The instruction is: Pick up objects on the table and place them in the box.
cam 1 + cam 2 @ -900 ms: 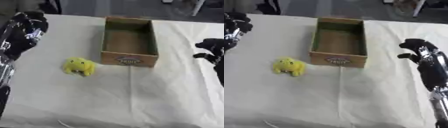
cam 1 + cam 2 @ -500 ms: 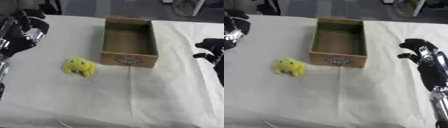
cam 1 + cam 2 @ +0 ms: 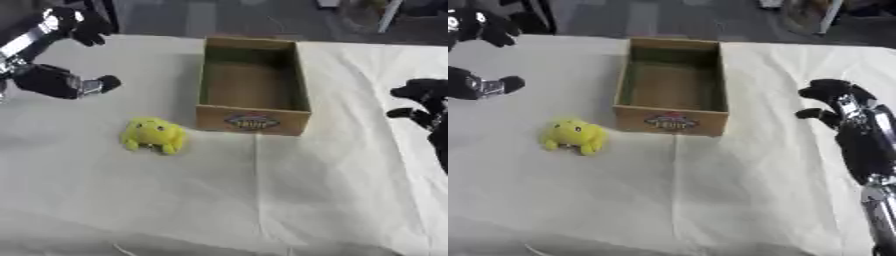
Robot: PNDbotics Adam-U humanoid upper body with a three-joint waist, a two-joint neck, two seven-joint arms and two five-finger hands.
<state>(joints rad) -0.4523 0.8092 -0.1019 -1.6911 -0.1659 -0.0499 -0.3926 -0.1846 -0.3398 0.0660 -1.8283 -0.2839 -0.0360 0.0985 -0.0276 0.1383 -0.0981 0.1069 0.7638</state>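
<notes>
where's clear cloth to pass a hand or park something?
Bare cloth: the whole near half below the yellow toy and box, and the strip between box and right hand. Tighter between toy, box and left hand.

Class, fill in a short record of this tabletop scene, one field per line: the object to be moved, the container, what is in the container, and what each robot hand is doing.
object to move: yellow plush toy, lying on the white tablecloth, left of the box front
container: cardboard box, open top, label on front wall
box contents: nothing visible inside
left hand: raised above the table, open, holding nothing
right hand: at the right edge, fingers curled, holding nothing
</notes>
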